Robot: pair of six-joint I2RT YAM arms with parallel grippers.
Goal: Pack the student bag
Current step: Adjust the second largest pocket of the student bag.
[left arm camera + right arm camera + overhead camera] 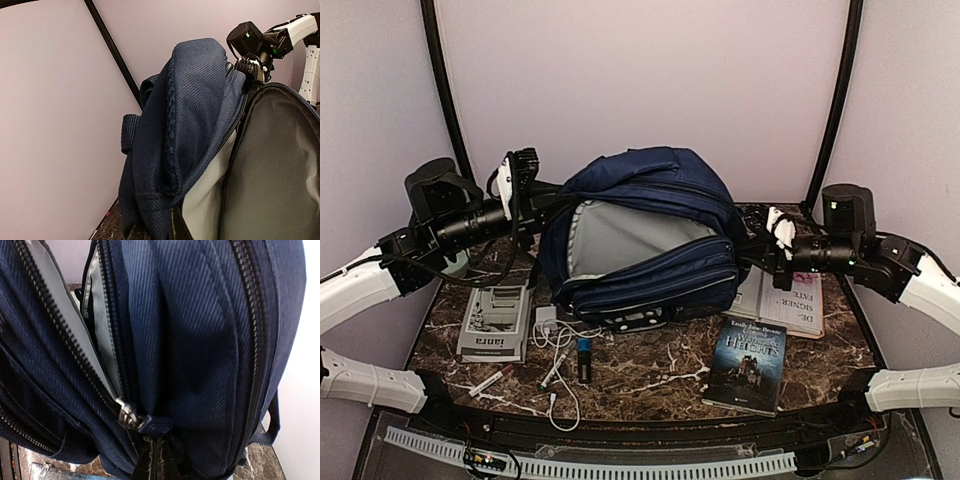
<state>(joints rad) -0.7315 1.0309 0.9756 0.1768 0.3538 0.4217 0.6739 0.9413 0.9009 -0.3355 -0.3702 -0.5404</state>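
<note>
The student bag point(640, 235), navy blue, stands mid-table with its main compartment unzipped and grey lining point(620, 235) showing. My left gripper point(548, 212) is shut on the bag's left edge; in the left wrist view the navy fabric point(175, 125) bunches down into the gripper point(165, 227). My right gripper point(748, 242) is shut on the bag's right side. In the right wrist view its closed fingers point(157, 462) pinch fabric just below a metal zipper slider with a navy pull point(150, 422). The bag is held open between both arms.
On the table in front of the bag lie a dark paperback point(745, 365), an open book point(785, 300) behind it, a grey booklet point(495, 322), a white charger with cable point(548, 325), a black-and-blue stick point(584, 358) and pens point(492, 380).
</note>
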